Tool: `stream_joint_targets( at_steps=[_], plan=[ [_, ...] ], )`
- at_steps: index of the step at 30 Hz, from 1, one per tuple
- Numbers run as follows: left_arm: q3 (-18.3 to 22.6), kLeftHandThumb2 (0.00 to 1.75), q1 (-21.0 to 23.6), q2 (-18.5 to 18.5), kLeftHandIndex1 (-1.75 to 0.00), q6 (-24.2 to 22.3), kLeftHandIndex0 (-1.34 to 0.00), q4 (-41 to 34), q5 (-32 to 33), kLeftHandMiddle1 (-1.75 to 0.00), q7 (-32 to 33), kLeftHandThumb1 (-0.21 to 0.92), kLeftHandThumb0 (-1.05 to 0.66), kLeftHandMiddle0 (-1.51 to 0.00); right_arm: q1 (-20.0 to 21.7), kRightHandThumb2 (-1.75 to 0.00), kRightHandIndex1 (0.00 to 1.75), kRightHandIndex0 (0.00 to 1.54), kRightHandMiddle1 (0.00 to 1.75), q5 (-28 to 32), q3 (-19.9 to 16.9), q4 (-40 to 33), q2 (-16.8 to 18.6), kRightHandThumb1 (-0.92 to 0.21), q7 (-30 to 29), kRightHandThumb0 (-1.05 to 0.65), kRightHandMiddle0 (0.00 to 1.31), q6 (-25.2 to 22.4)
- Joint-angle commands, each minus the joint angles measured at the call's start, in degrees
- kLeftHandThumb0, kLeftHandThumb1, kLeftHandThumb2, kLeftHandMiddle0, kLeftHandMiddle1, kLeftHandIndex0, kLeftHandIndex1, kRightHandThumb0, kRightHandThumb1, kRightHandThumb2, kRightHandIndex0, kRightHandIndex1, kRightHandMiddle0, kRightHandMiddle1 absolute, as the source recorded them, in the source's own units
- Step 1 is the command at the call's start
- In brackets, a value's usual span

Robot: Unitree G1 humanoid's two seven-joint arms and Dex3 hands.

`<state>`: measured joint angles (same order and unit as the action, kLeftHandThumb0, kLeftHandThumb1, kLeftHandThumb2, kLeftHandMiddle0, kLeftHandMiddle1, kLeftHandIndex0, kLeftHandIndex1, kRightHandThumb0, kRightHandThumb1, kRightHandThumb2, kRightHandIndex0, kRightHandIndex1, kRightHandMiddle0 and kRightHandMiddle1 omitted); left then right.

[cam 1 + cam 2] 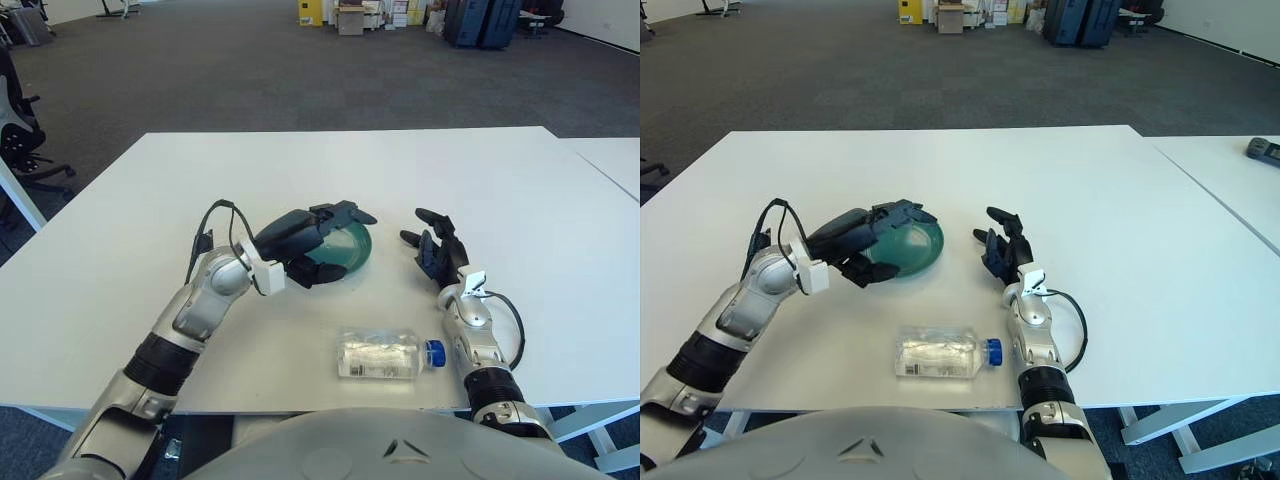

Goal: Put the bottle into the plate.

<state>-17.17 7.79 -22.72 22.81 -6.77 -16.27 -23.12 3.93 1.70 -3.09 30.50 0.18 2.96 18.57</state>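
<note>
Bottle (384, 355): 1, clear ribbed plastic, blue cap, lying on its side near table's front edge, outside plate, just left of right forearm.
Plate (349, 247): 1, teal, round, glossy, shallow.
Left hand (310, 235): over plate's left part, fingers loose, grasping nothing.
Right hand (436, 247): right of plate, fingers spread, empty.
Table (400, 170): 1, white, smooth, flat.

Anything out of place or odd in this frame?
Yes. The bottle lies on its side on the table, near the front edge, well outside the teal plate. The left robot hand hangs over the plate holding nothing; the right robot hand is open beside it.
</note>
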Motion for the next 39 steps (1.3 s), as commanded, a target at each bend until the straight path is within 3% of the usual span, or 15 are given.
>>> stream_joint_targets(
  at_steps=[1, 11, 16, 17, 19, 20, 21, 23, 25, 31, 39],
  plan=[
    [1.5, 0.76, -1.0, 1.0, -0.82, -0.6, 0.0, -0.1, 2.0, -0.07, 1.1, 0.92, -0.99, -0.4, -2.4, -0.9, 0.44, 0.5, 0.83, 1.0, -0.1, 2.8, 0.2, -0.92, 1.0, -0.74, 0.0, -3.2],
    [1.8, 0.66, -4.2, 2.8, -0.85, 0.6, 0.0, -2.2, 4.5, -0.06, 1.2, 0.92, -0.93, -0.43, -2.4, -0.9, 0.45, 0.53, 0.83, 1.5, -0.6, 3.3, 0.2, -0.92, 1.6, -0.73, 0.0, -2.7],
    [0.4, 0.67, -13.8, 2.9, -0.89, 2.3, 0.0, -10.7, -5.3, -0.05, 5.9, 0.92, -0.94, -0.44, -3.0, -0.9, 0.44, 0.53, 0.85, 1.6, -0.5, 2.7, 0.4, -0.92, 1.5, -0.72, 0.0, -2.6],
    [-0.7, 0.64, -18.1, 3.7, -0.89, 3.6, 0.0, -13.3, -11.3, -0.05, 9.6, 0.92, -0.92, -0.43, -3.2, -0.9, 0.44, 0.53, 0.85, 1.6, -0.5, 2.4, 0.5, -0.92, 1.4, -0.72, 0.0, -2.5],
    [-5.6, 0.65, -28.8, 5.9, -0.94, 4.3, -0.02, -19.0, -29.5, -0.07, 20.2, 0.92, -0.92, -0.48, -3.6, -0.9, 0.44, 0.53, 0.86, 1.6, -0.4, 1.8, 0.6, -0.92, 1.5, -0.72, 0.0, -2.0],
    [-9.7, 0.65, -34.5, 6.2, -0.96, 3.1, -0.03, -20.9, -39.0, -0.09, 25.9, 0.92, -0.93, -0.51, -3.8, -0.9, 0.44, 0.53, 0.86, 1.6, -0.3, 1.6, 0.7, -0.92, 1.4, -0.72, 0.0, -2.0],
    [-12.3, 0.66, -37.9, 6.4, -0.97, 2.1, -0.03, -21.9, -44.5, -0.09, 29.1, 0.92, -0.92, -0.52, -3.9, -0.9, 0.44, 0.53, 0.86, 1.5, -0.3, 1.3, 0.7, -0.92, 1.3, -0.72, 0.0, -2.1],
    [-15.2, 0.66, -41.1, 6.1, -1.0, 0.6, -0.04, -21.2, -49.0, -0.11, 32.0, 0.92, -0.91, -0.55, -3.7, -0.9, 0.45, 0.54, 0.87, 1.5, -0.3, 1.4, 0.7, -0.92, 1.1, -0.72, 0.0, -2.4],
    [-15.9, 0.67, -41.3, 5.9, -1.02, -0.1, -0.03, -19.1, -49.4, -0.13, 32.3, 0.92, -0.9, -0.56, -3.4, -0.91, 0.45, 0.55, 0.87, 1.5, -0.4, 1.7, 0.6, -0.92, 0.9, -0.73, 0.0, -2.7],
    [-13.1, 0.65, -30.2, 6.1, -0.98, 1.0, 0.0, -9.8, -46.5, -0.18, 35.2, 0.92, -0.83, -0.58, -2.3, -0.93, 0.47, 0.58, 0.89, 1.8, -0.7, 3.4, 0.1, -0.92, 1.4, -0.77, 0.01, -3.4],
    [-14.9, 0.65, -26.9, 3.3, -0.9, 2.0, 0.0, -7.8, -51.9, -0.17, 43.9, 0.92, -0.83, -0.48, -1.7, -0.93, 0.49, 0.59, 0.9, 2.1, -1.1, 4.2, 0.5, -0.92, 1.2, -0.78, 0.01, -3.2]
  ],
)
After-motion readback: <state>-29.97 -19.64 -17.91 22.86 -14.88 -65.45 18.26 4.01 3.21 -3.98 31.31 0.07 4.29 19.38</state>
